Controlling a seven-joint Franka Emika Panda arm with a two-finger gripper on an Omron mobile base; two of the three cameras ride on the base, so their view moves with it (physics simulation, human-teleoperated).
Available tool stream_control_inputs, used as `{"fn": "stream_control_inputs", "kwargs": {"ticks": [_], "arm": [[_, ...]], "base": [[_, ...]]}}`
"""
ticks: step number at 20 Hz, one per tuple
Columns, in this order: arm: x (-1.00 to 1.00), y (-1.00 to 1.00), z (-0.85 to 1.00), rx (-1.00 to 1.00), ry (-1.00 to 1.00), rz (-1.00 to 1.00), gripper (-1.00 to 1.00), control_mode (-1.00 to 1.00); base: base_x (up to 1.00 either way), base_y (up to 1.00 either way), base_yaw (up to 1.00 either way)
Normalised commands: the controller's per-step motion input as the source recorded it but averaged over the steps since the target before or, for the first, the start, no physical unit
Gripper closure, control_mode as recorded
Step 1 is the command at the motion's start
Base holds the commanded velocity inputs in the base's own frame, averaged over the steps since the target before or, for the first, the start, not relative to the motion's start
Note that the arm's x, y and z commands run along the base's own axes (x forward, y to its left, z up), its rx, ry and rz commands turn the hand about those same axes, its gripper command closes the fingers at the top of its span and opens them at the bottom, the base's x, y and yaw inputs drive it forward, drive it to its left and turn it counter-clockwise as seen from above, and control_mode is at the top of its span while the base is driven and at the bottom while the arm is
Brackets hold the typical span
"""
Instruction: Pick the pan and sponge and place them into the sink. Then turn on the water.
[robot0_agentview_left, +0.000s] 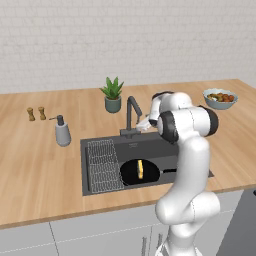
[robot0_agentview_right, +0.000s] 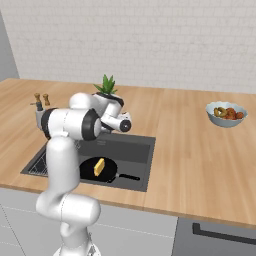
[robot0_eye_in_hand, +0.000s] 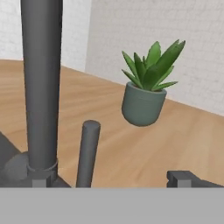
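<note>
Two rear views, shared sink (robot0_agentview_left: 150, 150)

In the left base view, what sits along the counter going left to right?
Salt and pepper shakers → soap dispenser → wire rack in the sink → potted plant → faucet → fruit bowl.

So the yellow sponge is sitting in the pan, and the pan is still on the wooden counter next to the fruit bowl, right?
Not quite. The sponge does sit in the pan, but the pan isn't on the counter. It lies down in the sink, far from the fruit bowl. The left base view shows this best.
</note>
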Motion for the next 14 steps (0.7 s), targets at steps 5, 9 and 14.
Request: {"fn": "stream_control_inputs", "kwargs": {"ticks": [5,9,14], "arm": [[0.33,0.08,-0.17,0.0,0.0,0.0,-1.0,-1.0],[0.29,0.1,-0.14,0.0,0.0,0.0,-1.0,-1.0],[0.28,0.03,-0.13,0.0,0.0,0.0,-1.0,-1.0]], "base": [[0.0,0.0,0.0],[0.0,0.0,0.0],[0.0,0.0,0.0]]}}
